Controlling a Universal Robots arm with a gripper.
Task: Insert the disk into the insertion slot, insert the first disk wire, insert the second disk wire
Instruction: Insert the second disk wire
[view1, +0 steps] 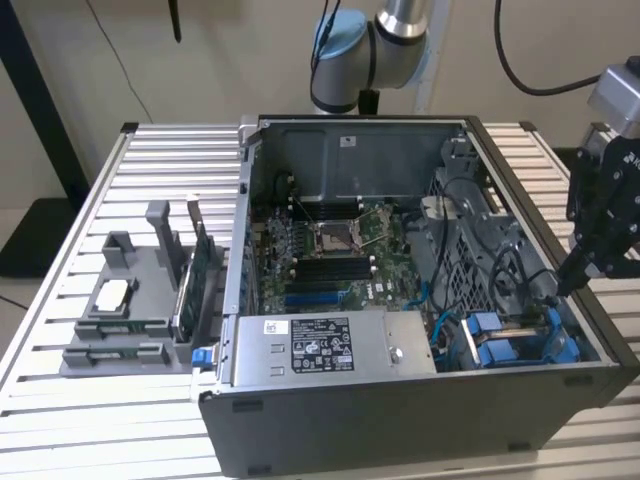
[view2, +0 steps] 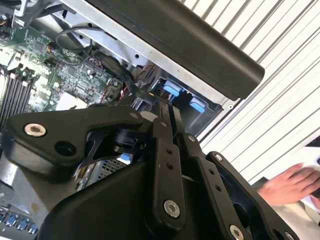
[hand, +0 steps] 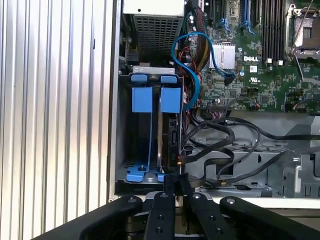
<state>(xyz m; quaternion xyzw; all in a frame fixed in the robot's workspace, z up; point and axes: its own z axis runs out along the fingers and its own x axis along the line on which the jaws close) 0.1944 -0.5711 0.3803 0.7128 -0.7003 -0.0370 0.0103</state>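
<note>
The disk stands on edge in the insertion slot of the open computer case, and its blue carrier shows at the bay's mouth. In the exterior view the blue carrier lies at the case's front right corner. My gripper hangs over the bay's other end, its fingers shut on the black plug of a disk wire, which loops off toward the motherboard. The gripper sits just above the case's right wall. The shut fingertips point at the blue tabs.
A grey labelled power-supply box lies along the case front. Blue and black cables crowd the space beside the bay. A grey holder with spare parts stands on the slatted table. A person's hand rests beyond the table.
</note>
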